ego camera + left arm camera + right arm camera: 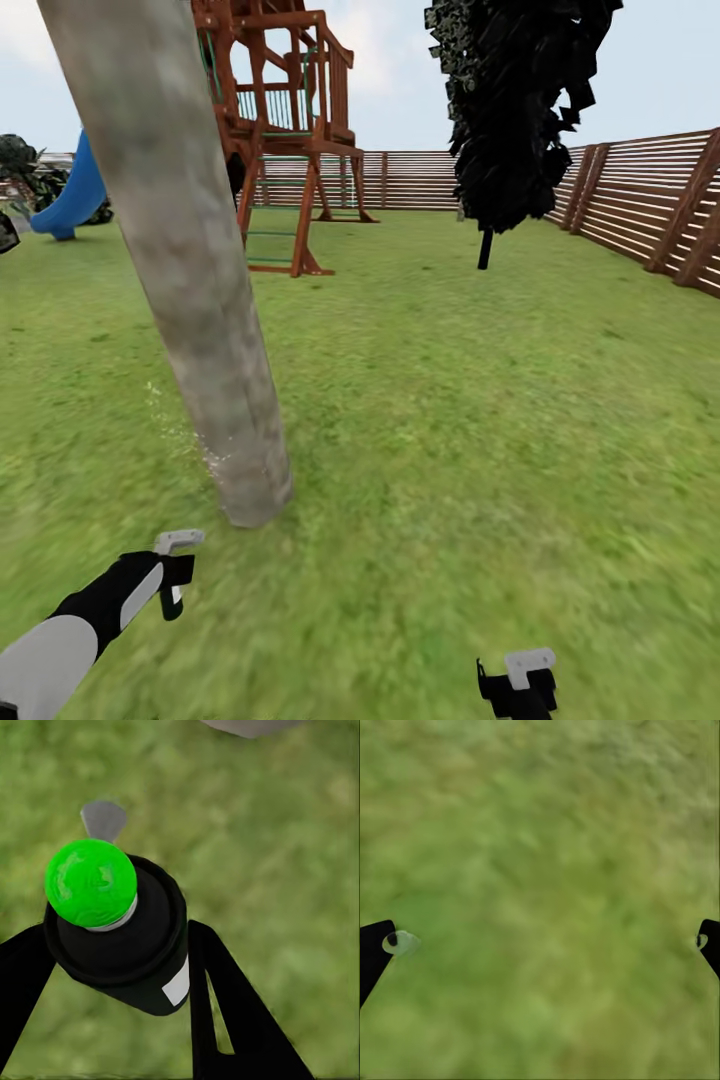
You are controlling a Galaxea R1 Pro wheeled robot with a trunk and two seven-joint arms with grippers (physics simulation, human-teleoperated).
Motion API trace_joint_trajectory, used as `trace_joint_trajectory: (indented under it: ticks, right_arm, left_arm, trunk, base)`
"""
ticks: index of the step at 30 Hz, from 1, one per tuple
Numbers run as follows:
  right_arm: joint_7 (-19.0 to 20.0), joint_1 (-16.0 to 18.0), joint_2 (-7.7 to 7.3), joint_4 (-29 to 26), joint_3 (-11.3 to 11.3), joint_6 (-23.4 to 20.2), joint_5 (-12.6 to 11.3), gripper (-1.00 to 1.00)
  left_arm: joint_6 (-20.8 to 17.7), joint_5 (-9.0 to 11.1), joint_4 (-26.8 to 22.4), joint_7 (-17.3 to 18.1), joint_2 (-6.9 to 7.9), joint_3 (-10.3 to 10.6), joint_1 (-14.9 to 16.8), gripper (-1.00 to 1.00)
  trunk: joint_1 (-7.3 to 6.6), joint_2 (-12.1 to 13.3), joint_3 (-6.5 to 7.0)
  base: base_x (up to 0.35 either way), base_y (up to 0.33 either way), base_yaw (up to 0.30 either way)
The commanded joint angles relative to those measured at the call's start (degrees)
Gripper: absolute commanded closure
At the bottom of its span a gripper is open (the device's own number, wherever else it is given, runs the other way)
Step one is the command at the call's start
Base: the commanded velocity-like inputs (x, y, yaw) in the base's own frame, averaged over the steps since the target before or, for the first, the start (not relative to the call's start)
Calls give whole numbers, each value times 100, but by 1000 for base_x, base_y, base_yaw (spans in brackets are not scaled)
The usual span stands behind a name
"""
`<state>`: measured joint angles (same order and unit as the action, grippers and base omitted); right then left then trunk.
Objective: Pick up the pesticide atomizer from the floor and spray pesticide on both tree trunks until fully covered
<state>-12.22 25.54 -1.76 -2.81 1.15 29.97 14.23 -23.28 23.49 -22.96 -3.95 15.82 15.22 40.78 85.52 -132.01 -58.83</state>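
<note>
Two grippers: left gripper (112,967) clenched around green-capped atomizer (112,922), right gripper (540,945) released over grass (540,832).

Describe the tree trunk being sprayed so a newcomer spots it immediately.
On the fenced lawn, look in front of the wooden play tower. The tree trunk is the thick, branchless, grey-beige cylinder leaning across the foreground, with white pesticide specks near its base, unlike the black conifer farther back.
</note>
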Motion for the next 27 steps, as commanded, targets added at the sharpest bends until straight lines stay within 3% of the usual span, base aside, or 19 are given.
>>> trace_joint_trajectory:
  ticks: [1,13,27]
  right_arm:
    - [0,2,0,0,-1,0,0,-100]
    - [0,3,0,0,-1,0,0,-100]
    - [0,1,0,0,-1,0,0,-100]
  left_arm:
    - [-1,-3,1,0,0,-1,0,100]
    - [-1,-3,2,0,-9,8,0,100]
    - [-1,-3,2,0,0,-1,0,100]
  trunk:
    - [0,0,0]
    - [0,0,0]
    - [0,0,0]
  base:
    - [1,-2,276]
    - [90,-176,55]
    - [63,-268,262]
